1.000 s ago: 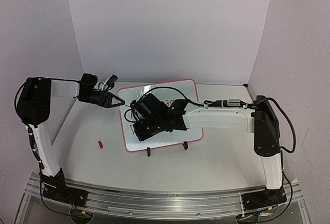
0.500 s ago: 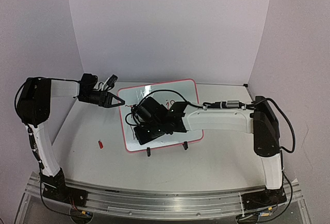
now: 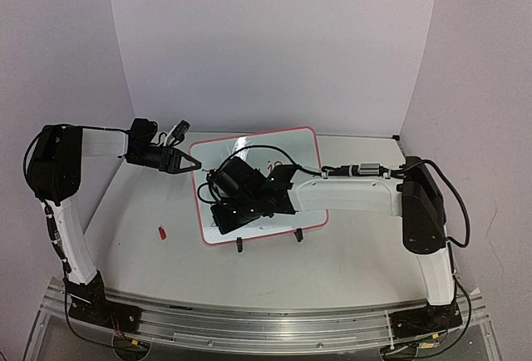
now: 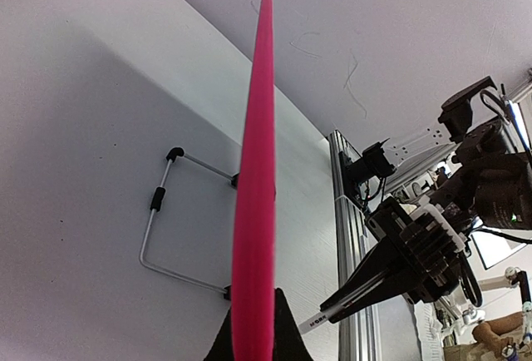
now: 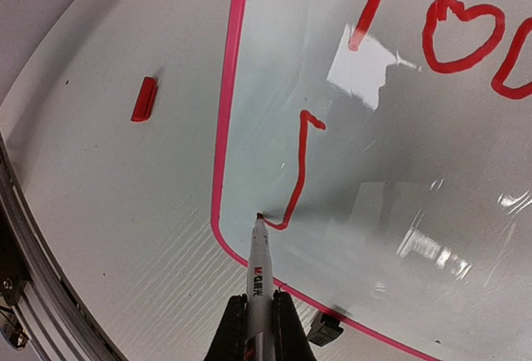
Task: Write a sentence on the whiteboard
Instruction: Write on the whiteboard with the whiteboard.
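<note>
the whiteboard (image 3: 278, 226) stands propped at the middle of the worktop (image 3: 357, 253), leaning back on a wire stand (image 4: 158, 211), its long side running left to right. my left tool (image 4: 253, 332) is closed on the board's pink frame (image 4: 259, 128) at the left edge, a finger on each side, which i read as steadying it. my right tool (image 5: 256, 311) is clamped on the marker (image 5: 260, 265) and reaches across the board from the right.

what matters now: the marker's long axis runs straight out from the right tool, and its nib touches the board just inside the lower left corner, right beside the frame. a red stroke (image 5: 298, 170) climbs from the nib and hooks at the top, so i judge a letter on a second line is under way. a heart (image 5: 461, 32) and other red marks sit above it on the first line. all the bare board for this line lies to the right of the nib, along the long side, toward the right arm's own base. the next strokes call for drawing the right arm rightward with the nib in contact, not slipping left over the frame. the red cap (image 5: 145, 98) lies on the worktop left of the board.
</note>
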Robot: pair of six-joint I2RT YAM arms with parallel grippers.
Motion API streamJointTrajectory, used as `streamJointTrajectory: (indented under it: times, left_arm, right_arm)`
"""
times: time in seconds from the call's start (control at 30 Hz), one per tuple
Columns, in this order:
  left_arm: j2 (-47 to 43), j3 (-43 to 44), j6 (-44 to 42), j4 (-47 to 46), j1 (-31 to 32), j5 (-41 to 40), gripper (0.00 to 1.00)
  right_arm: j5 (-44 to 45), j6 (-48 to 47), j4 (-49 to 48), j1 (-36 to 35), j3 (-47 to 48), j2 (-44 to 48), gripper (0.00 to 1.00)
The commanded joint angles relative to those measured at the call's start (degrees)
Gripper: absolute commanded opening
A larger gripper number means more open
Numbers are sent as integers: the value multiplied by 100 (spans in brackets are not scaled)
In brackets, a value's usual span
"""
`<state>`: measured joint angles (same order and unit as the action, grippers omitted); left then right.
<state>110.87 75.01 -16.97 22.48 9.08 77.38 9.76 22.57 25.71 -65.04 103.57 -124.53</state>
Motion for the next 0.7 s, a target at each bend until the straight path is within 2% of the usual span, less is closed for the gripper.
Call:
streamJointTrajectory:
  times: [0.0,0.3,0.67]
  left_arm:
    - [144,-29,-482,69,211,-512,0]
    - [146,-22,-482,75,210,-529,0]
    - [155,4,-480,106,211,-551,0]
  right_arm:
    - [53,-2,37,36,59,86,0]
    - [-570,117,-327,16,-346,871,0]
    - [-43,-157,-365,16,-37,488,0]
